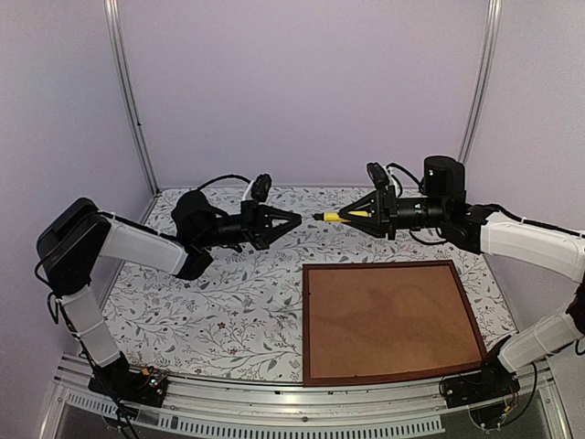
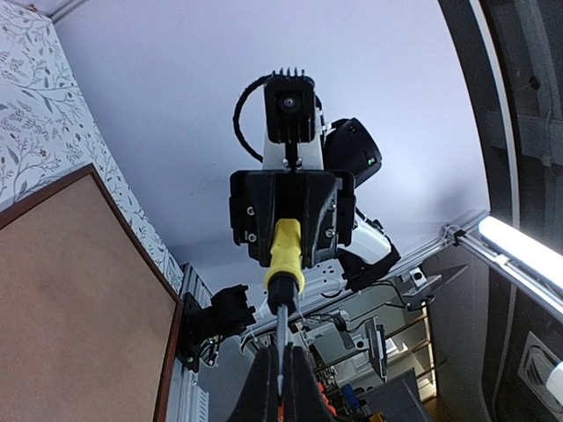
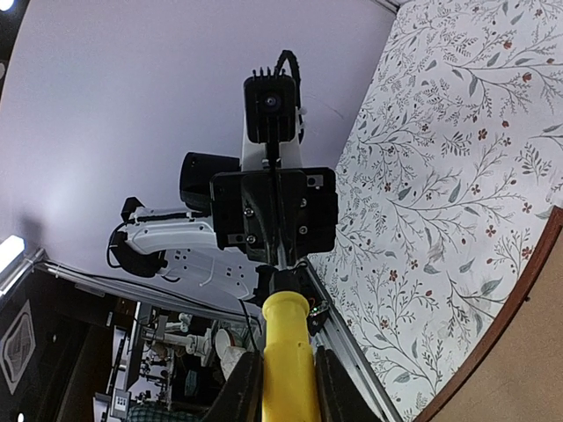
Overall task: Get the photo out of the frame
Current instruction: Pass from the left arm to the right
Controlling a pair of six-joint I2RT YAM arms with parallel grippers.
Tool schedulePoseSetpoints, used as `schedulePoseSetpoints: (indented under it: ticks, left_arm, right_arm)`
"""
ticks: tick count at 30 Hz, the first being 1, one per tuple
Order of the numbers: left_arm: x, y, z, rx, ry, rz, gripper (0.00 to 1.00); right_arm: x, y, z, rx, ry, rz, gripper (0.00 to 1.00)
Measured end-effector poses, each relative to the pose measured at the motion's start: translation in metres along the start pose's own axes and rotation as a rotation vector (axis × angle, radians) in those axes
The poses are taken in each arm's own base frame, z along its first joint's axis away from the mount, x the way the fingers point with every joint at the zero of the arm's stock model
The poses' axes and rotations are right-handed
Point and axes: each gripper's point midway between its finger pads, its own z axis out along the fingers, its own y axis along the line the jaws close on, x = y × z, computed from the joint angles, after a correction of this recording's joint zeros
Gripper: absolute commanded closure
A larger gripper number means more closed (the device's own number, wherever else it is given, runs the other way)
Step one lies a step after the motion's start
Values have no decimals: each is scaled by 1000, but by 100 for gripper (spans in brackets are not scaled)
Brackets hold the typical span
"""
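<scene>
Finds the frame (image 1: 305, 325) flat on the table (image 1: 228, 302), back up, long axis left to right, backing board (image 1: 393, 320) hiding the photo. Beyond the frame's far edge, shows the right gripper (image 1: 352, 216) pinching a yellow-handled screwdriver (image 1: 331, 218) aimed at the left gripper (image 1: 294, 219), whose fingers are pressed together.

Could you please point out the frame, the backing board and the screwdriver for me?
frame (image 1: 393, 373): top external view, on its near wooden rail.
backing board (image 1: 388, 320): top external view, on the middle of the brown panel.
screwdriver (image 1: 343, 216): top external view, on its yellow handle.
</scene>
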Motion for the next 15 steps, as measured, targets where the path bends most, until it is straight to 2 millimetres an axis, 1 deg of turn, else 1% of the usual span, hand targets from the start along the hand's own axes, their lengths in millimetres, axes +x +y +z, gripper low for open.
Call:
schedulePoseSetpoints:
  ticks: [6, 7, 9, 11, 13, 15]
  left_arm:
    - [1, 1, 1, -8, 9, -1, 100]
    - [1, 2, 1, -11, 11, -1, 100]
    - [1, 4, 1, -22, 15, -1, 92]
    - [2, 7, 1, -45, 21, 0, 80]
    - [3, 11, 1, -74, 25, 0, 70]
    - [3, 18, -1, -118, 26, -1, 62]
  right_arm:
    - [1, -3, 0, 8, 5, -1, 100]
    - [1, -4, 0, 10, 6, -2, 100]
    - [1, -5, 0, 15, 7, -2, 100]
    - [2, -7, 0, 23, 11, 1, 100]
    - [3, -9, -1, 34, 16, 3, 100]
    - [5, -11, -1, 43, 22, 0, 100]
